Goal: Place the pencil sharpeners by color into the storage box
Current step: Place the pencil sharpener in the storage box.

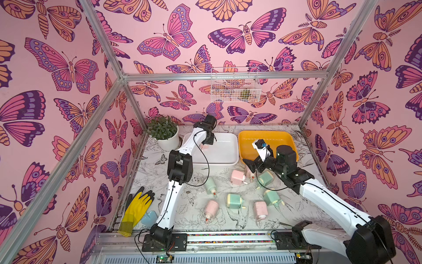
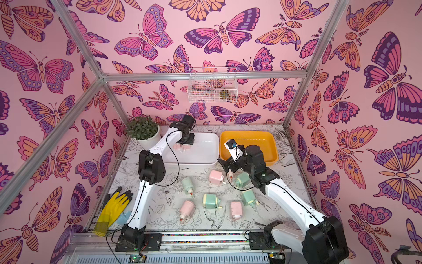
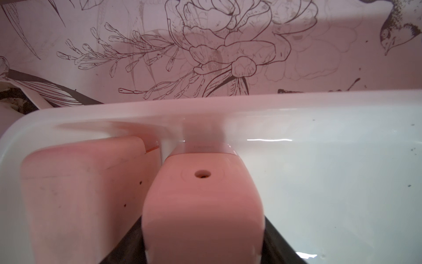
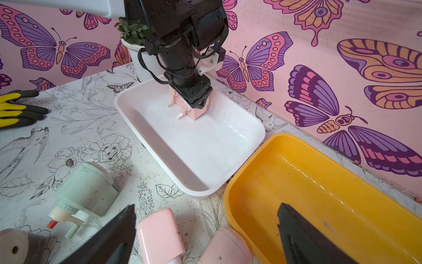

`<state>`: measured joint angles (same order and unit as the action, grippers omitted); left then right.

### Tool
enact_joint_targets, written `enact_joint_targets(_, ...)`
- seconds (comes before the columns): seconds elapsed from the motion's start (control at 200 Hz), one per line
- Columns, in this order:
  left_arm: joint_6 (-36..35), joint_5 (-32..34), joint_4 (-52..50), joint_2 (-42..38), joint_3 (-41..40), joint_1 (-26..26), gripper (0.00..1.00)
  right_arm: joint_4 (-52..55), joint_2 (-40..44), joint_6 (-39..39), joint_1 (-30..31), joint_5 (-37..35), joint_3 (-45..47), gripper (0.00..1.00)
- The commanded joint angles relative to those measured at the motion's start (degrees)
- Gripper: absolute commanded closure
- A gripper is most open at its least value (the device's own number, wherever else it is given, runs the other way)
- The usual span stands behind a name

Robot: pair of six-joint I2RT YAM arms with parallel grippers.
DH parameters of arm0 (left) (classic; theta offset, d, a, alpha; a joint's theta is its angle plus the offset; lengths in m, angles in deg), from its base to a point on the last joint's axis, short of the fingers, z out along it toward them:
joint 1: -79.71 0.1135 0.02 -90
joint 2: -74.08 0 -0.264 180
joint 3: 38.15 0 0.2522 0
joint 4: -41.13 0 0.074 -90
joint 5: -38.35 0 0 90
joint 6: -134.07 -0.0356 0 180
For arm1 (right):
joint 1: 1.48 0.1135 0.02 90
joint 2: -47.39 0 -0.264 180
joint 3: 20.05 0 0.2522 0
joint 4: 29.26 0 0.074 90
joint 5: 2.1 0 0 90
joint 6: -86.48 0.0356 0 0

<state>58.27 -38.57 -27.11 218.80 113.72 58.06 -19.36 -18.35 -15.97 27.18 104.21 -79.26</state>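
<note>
Held pink sharpener (image 3: 203, 205): sitting closest of all, filling the left wrist view, its pencil hole facing the lens.
Left gripper (image 4: 197, 104): its jaws are clamping that sharpener by 2 opposite sides at a middling width and holding it low inside the white tray. Whether it is touching the floor, I cannot tell.
Second pink sharpener (image 3: 86, 194): lying just beside the held one, close to the tray wall.
White tray (image 4: 205, 160): sitting at the back of the table, with those 2 pink pieces in the end near the potted plant.
Right gripper (image 4: 206, 205): its jaws are standing wide with nothing between them, hovering over the table by the front corner of the yellow tray.
Yellow tray (image 4: 319, 205): sitting right beside the white tray along the back wall.
Loose pink sharpeners (image 1: 237, 177): 4 are lying on the table, 2 near the right gripper and 2 toward the front edge.
Loose green sharpeners (image 1: 235, 201): 4 are lying scattered mid-table, 1 partly under the right arm.
Glove (image 1: 137, 205): a yellow and black one, lying at the front corner on the left arm's side.
Potted plant (image 1: 163, 132): standing in the back corner next to the white tray.
</note>
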Motion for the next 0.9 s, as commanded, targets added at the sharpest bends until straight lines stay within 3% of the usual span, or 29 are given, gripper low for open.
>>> enact_joint_targets(0.0,-0.20,2.36,-0.36,0.38,1.20,0.55,0.84,-0.27,0.40,-0.49,0.44,-0.35,-1.03,0.01)
enact_joint_targets(0.666,-0.02,-0.50,-0.40,0.38,1.67,1.08,0.49,-0.71,0.26,-0.47,0.43,0.21,-1.22,0.01)
enact_joint_targets(0.896,-0.22,-0.16,-0.39,0.38,2.42,1.08,0.43,-0.89,0.12,-0.05,0.45,0.85,-1.22,0.01)
